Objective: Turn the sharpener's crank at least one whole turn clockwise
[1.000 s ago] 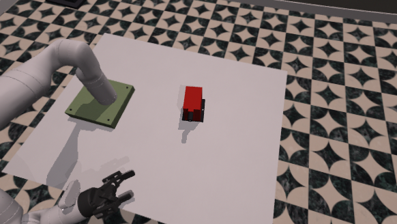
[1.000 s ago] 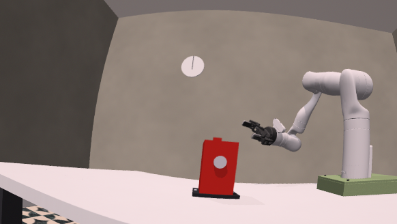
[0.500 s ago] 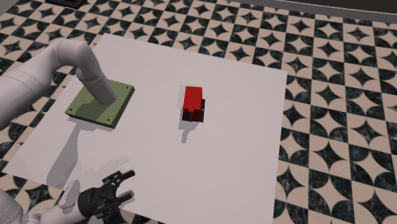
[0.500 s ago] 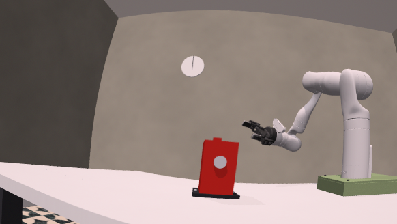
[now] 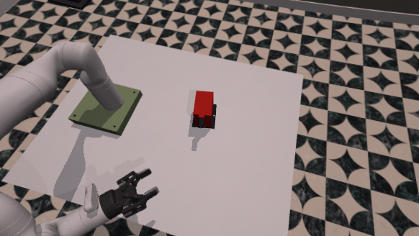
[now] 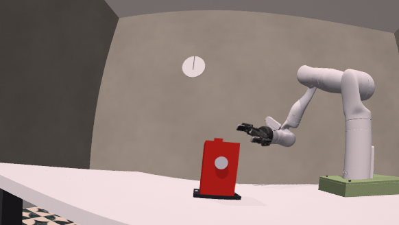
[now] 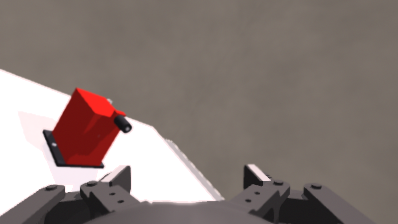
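The gripper [image 5: 144, 185] is held fully spread and grasping nothing, well apart from the red sharpener [image 5: 204, 104], its knob [image 7: 123, 124] untouched

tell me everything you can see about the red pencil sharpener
The pencil sharpener is a tall, glossy red box standing upright on a thin black base plate that lies flat on the white table, near its middle. One face carries a pale grey round disc. At the opposite end a short black knob sticks out near the top, with a small nub on the top edge. Nothing else touches it; the open claw hangs apart from it, empty.
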`<state>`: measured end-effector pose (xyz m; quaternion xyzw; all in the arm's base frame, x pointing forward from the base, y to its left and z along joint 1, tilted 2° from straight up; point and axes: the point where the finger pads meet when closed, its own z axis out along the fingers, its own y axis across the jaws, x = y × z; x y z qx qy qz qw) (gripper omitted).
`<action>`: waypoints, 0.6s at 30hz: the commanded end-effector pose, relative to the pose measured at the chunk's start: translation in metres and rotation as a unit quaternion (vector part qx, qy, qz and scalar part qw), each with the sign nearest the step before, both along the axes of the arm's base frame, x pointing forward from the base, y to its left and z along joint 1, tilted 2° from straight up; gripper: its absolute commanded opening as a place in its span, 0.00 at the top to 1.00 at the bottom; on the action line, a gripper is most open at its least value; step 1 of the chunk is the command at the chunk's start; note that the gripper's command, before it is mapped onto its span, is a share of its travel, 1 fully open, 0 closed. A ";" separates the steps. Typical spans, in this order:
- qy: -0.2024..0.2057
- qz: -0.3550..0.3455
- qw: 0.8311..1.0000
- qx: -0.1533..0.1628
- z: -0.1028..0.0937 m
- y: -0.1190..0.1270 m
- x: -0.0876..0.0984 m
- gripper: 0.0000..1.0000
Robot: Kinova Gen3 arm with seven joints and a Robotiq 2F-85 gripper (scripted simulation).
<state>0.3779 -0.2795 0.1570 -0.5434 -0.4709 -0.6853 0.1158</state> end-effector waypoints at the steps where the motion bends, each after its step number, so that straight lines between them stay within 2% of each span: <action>1: 0.027 0.037 0.999 -0.016 0.002 0.024 0.013 0.00; 6: 0.120 0.111 0.985 -0.057 -0.012 0.074 0.023 0.00; 11: 0.221 0.179 0.950 -0.127 -0.025 0.122 0.025 0.00; 12: 0.221 0.179 0.950 -0.127 -0.025 0.122 0.025 0.00; 13: 0.240 0.190 0.941 -0.145 -0.028 0.131 0.025 0.00; 15: 0.240 0.190 0.941 -0.145 -0.028 0.131 0.025 0.00; 18: 0.292 0.217 0.909 -0.203 -0.033 0.154 0.023 0.00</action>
